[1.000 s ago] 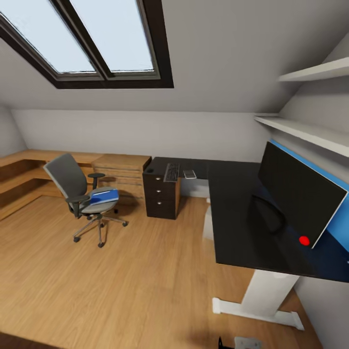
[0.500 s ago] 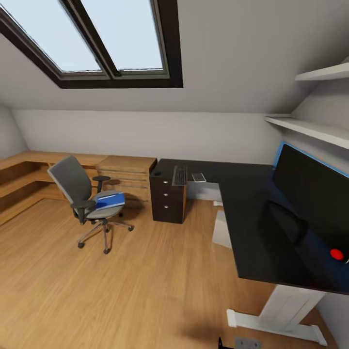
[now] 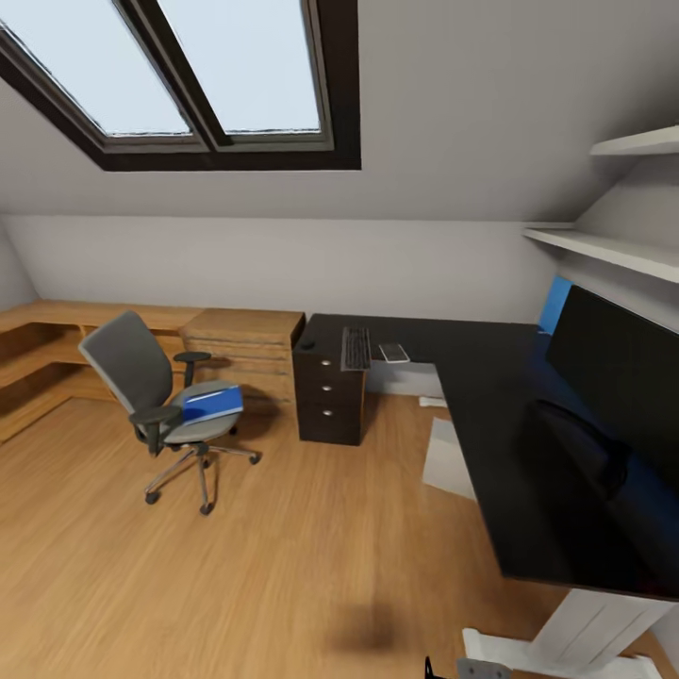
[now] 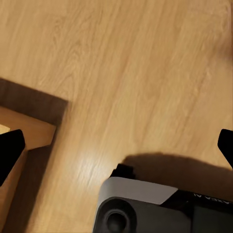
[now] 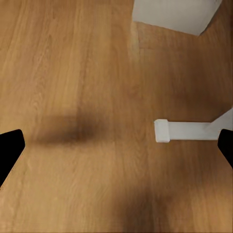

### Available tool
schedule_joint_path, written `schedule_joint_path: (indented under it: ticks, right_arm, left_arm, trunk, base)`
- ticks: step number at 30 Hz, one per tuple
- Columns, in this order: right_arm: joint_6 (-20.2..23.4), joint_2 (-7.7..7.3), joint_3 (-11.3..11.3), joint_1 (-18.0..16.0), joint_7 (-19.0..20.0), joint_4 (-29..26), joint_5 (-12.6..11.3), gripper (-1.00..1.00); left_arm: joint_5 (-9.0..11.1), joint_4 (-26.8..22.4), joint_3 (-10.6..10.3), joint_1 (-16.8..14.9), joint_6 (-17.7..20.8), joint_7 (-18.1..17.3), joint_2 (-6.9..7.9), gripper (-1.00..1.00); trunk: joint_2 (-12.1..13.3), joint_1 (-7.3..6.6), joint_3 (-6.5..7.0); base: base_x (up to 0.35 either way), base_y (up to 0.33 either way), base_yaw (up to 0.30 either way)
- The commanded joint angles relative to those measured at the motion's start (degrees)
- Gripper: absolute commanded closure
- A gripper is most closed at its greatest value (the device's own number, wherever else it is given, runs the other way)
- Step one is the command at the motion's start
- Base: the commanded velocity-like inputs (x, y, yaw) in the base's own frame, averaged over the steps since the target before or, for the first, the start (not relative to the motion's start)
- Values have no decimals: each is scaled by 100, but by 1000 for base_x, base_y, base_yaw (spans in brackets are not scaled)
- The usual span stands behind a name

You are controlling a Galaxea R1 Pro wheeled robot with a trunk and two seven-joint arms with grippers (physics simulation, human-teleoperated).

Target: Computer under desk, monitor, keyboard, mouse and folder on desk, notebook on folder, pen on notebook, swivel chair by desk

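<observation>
A: Folder (image 3: 213, 404), bright blue, lies on the seat of the swivel chair (image 3: 151, 387) in the head view, out on the wood floor (image 3: 283, 556) left of the desk (image 3: 490, 415). Against the earlier frames the whole picture has spread outward, so the camera has moved forward; the furniture itself has not moved.

B: On the desk?

A: Keyboard (image 3: 356, 348) on the far wing, a small pale-edged flat item (image 3: 394, 353) just beside it, monitor (image 3: 622, 377) at the right edge. A white box (image 3: 451, 459) stands on the floor under the desk.

B: Left wrist view?

A: Left gripper (image 4: 116, 145): fingertips (image 4: 9, 150) spread wide, holding nothing, over bare floor and the robot's base (image 4: 145, 208); a wood corner (image 4: 29, 133) sits near one tip.

B: Right wrist view?

A: Right gripper (image 5: 116, 145): tips likewise apart and empty, above floor, a white desk foot (image 5: 189, 130) and the white box (image 5: 174, 14). The chair and folder are well apart from both.
</observation>
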Motion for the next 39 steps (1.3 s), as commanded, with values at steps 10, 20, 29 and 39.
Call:
schedule_joint_path:
  ticks: [10, 20, 29, 39]
  right_arm:
    - [-36, 4, -34, -8, -18, 22, 48, -100]
    - [-52, 7, -24, -8, -18, 22, 67, -100]
    - [-258, 4, -4, -8, -13, 22, 91, -100]
    - [-480, 6, 0, -8, -16, 93, 83, -100]
  left_arm:
    - [61, -2, -48, -5, -23, 37, 5, -100]
    - [61, -1, -48, -5, -24, 37, 5, -100]
    - [56, -1, -60, -5, -31, 36, 5, -100]
    - [52, -1, -69, -5, -31, 37, -3, -100]
  trunk:
    - [112, -61, 44]
    - [513, -280, 224]
    - [633, -346, 277]
    - [633, -346, 277]
  base:
    - [311, 161, -225]
    - [311, 180, -18]
    - [311, 196, -1]
    - [311, 205, 0]
